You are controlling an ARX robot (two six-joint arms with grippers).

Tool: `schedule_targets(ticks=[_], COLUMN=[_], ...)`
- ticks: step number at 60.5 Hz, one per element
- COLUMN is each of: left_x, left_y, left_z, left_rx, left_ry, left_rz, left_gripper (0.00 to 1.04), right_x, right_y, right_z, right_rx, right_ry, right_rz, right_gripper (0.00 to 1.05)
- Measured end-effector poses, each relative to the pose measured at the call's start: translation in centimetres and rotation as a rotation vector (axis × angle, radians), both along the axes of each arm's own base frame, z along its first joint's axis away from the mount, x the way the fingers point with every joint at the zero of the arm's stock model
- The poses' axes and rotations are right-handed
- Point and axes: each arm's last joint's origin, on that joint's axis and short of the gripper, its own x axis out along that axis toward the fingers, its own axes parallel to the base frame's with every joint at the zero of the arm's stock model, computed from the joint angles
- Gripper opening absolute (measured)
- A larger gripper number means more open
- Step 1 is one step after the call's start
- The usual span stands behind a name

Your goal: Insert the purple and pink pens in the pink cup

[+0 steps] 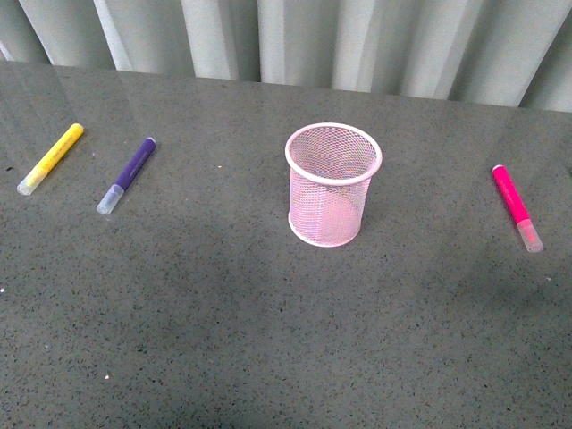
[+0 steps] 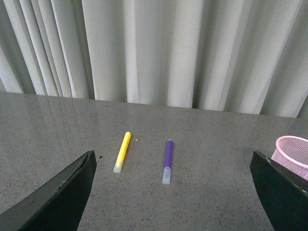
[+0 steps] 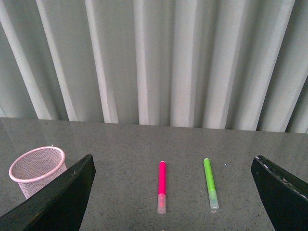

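Standing pink cup [image 1: 327, 211], purple pen [image 1: 127, 174], pink pen [image 1: 516, 206]

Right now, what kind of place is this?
Probably a robot practice setup rather than a home desk: a grey speckled table, a plain pale curtain behind it, and just a pink cup with a purple pen, pink pen, yellow pen and green pen laid apart from it.

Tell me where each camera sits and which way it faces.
Front: robot's body, looking across grey table at pale pink wire-mesh cup, purple marker, pink marker; no arms.
Left wrist: faces curtain; open left claw frames purple marker, yellow marker.
Right wrist: same way; open right claw frames pink marker, green marker.
All three share the cup.
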Motion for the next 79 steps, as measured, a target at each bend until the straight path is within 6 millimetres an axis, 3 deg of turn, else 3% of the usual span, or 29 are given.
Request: schedule_targets(ticks=[70,79], left_x=[0.01,0.33], left_y=[0.01,-0.51], left_z=[-0.01,-0.57], left_rx=[0.000,-0.060], left_ry=[0.003,0.296], left_rz=[0.006,0.211], left_gripper=[0.98,0.98], right_x=[0.00,0.00], right_y=[0.00,0.00], right_z=[0.00,0.00], right_rx=[0.000,0.000], right_ry=[0.000,0.000], right_rz=[0.000,0.000], right_gripper=[0.98,0.98])
